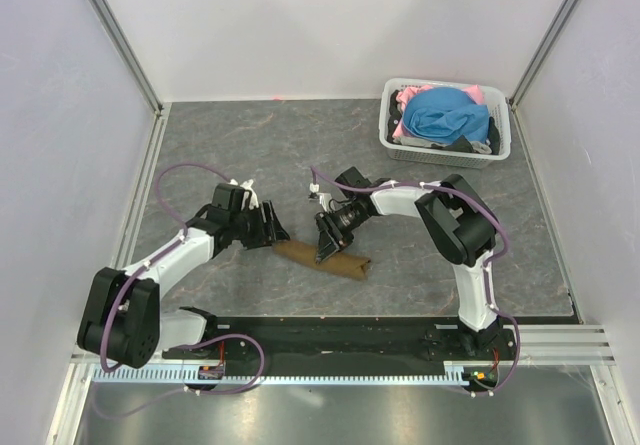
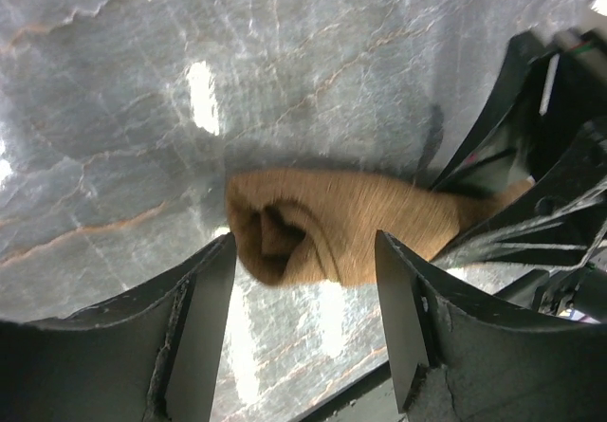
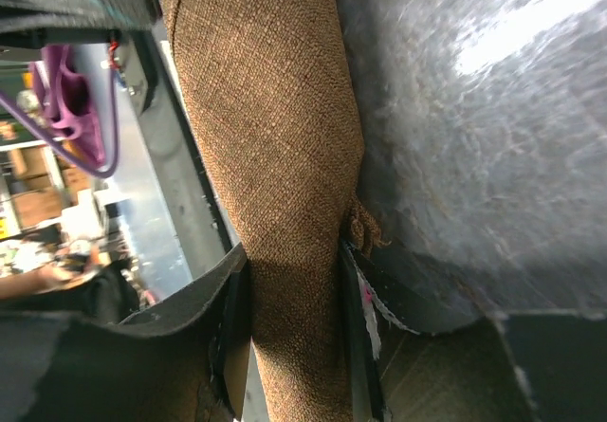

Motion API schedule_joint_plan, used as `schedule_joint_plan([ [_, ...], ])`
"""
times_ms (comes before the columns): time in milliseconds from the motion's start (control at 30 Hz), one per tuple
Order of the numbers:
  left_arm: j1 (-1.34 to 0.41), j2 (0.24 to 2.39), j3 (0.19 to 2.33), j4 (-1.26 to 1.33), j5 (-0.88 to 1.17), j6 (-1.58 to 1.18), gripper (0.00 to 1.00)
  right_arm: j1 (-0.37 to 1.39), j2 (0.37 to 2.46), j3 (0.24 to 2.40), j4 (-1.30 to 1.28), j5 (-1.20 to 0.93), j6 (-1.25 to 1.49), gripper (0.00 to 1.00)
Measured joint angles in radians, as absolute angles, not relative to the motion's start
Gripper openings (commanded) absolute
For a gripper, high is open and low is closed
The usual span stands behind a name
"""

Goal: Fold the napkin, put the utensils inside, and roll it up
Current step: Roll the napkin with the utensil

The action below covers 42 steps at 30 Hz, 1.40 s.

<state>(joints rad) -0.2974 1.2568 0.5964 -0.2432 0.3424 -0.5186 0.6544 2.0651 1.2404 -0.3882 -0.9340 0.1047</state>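
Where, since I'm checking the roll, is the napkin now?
In the top view the napkin lies rolled on the table, front centre, its left end by the open left gripper, its middle between the right gripper's fingers.

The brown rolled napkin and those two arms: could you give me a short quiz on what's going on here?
1. Which gripper clasps the napkin? A) left gripper B) right gripper C) neither
2. True or false: the napkin lies flat and unfolded.
3. Fill in: the basket of clothes stands at the table's far ____ corner.
Key: 1 B; 2 false; 3 right.
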Motion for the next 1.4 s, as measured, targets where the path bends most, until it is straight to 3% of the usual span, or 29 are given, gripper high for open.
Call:
schedule_joint_plan([
  [133,-0.299,1.277,0.596,-0.207,0.345,-0.520,0.58,0.653,2.081,1.241,-0.402,-0.969,0.121,0.46],
  [400,-0.305,1.338,0.593,-0.177,0.373,-0.531,0.19,0.638,2.099,1.247,-0.410,-0.996,0.144,0.46],
  [467,-0.308,1.345,0.592,-0.175,0.382,-0.534,0.04,0.637,2.104,1.249,-0.411,-1.002,0.147,0.47],
  [500,-0.309,1.349,0.591,-0.172,0.388,-0.535,0.02,0.636,2.105,1.250,-0.412,-1.005,0.149,0.47],
  [600,-0.310,1.366,0.591,-0.164,0.398,-0.537,0.02,0.635,2.106,1.251,-0.416,-1.005,0.157,0.50],
  [700,-0.310,1.395,0.593,-0.163,0.402,-0.537,0.02,0.635,2.094,1.253,-0.427,-0.990,0.170,0.58],
  [733,-0.310,1.411,0.597,-0.171,0.403,-0.537,0.02,0.636,2.084,1.253,-0.432,-0.972,0.170,0.65],
  [933,-0.310,1.468,0.643,-0.195,0.424,-0.537,0.02,0.648,1.954,1.249,-0.451,-0.754,0.133,0.81],
  [1200,-0.307,1.523,0.697,-0.242,0.472,-0.536,0.02,0.868,1.662,1.114,-0.334,-0.345,-0.016,0.84],
  [1400,-0.301,1.541,0.722,-0.274,0.488,-0.535,0.02,1.010,1.620,0.986,-0.242,-0.086,-0.106,0.84],
])
